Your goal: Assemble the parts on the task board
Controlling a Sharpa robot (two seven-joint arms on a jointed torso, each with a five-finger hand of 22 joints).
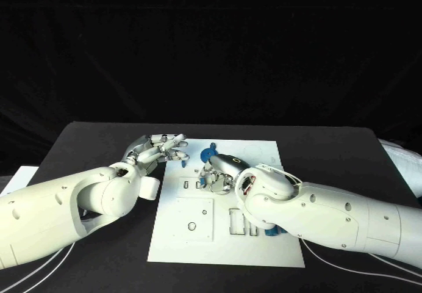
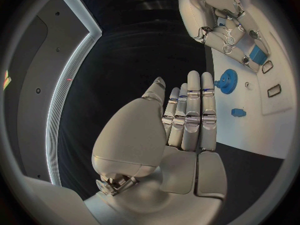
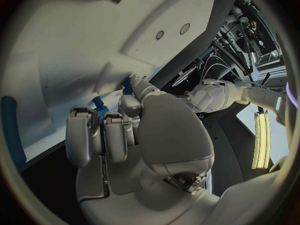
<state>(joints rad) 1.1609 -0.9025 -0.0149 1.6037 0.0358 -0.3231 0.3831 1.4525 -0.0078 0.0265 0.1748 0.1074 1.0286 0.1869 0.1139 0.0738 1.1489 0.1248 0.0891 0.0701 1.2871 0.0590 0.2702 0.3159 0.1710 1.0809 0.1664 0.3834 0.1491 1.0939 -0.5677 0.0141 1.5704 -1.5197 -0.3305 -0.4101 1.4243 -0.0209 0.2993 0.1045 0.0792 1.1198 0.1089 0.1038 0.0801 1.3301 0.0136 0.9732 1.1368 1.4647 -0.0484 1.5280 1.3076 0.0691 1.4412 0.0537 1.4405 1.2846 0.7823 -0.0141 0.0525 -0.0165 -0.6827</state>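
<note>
The left hand hangs over the board's far left corner, fingers straight and side by side, holding nothing. Just beyond its fingertips lie a blue gear and a small blue part (both on the board). The right hand is curled down beside it; whether it grips anything, I cannot tell. Bench black.

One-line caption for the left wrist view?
Left hand, fingers straight and empty, beside the task board bearing a blue gear.
</note>
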